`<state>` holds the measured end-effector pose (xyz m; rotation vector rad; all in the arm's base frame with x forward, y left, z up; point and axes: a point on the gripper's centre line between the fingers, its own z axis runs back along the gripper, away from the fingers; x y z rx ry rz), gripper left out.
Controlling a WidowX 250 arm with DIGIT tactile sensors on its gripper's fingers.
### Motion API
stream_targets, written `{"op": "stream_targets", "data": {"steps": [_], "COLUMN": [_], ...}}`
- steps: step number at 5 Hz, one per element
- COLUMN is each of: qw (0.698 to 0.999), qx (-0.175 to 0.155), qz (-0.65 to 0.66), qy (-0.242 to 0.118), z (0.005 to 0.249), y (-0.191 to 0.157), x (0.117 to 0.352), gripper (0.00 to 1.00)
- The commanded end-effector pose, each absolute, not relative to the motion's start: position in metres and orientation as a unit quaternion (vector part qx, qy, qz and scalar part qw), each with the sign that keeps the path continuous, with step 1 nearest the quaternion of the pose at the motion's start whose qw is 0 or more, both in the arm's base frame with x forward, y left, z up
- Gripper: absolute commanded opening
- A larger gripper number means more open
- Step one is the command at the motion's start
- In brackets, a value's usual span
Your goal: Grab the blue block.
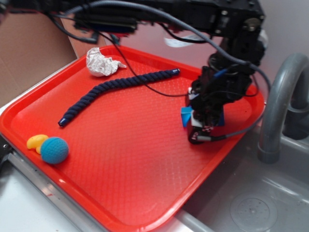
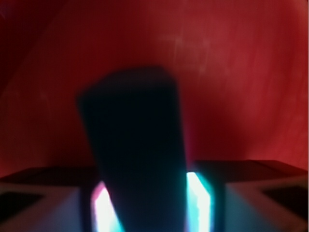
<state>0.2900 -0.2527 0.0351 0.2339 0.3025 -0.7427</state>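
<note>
Take the red tray as your landmark: your gripper sits low over its right-hand side, close to the rim nearest the grey sink pipe. In the exterior view you can see the blue block clamped between the black fingers, its blue faces showing on either side of them. You cannot tell from that view whether the block touches the tray floor or hangs just above it.

Your wrist view is blurred, but it agrees: a dark upright block fills the middle of the picture, wedged between the two pale pads, with the red tray surface behind it. So the gripper is closed on the block.

The rest lies well apart from the gripper. A navy twisted rope runs diagonally across the tray's middle. A crumpled silver foil wad sits at the tray's far edge, just beyond the rope's middle. At the tray's left corner a light-blue textured ball rests touching a small yellow piece. A thin black cable trails across the tray and over the rope.
</note>
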Motion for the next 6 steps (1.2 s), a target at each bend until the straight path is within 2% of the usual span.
{"op": "stream_targets", "data": {"steps": [1, 2, 3, 4, 5, 6], "qw": [0.987, 0.997, 0.995, 0.99, 0.984, 0.984], "qx": [0.065, 0.07, 0.065, 0.085, 0.074, 0.057], "qz": [-0.142, -0.025, 0.07, 0.111, 0.154, 0.157], "qy": [0.028, 0.03, 0.006, 0.001, -0.042, -0.07], "z": [0.162, 0.189, 0.214, 0.226, 0.24, 0.237], "y": [-0.185, -0.151, -0.123, -0.112, -0.094, -0.087], "x": [0.241, 0.221, 0.198, 0.188, 0.171, 0.168], "gripper": [0.0, 0.0, 0.0, 0.0, 0.0, 0.0]}}
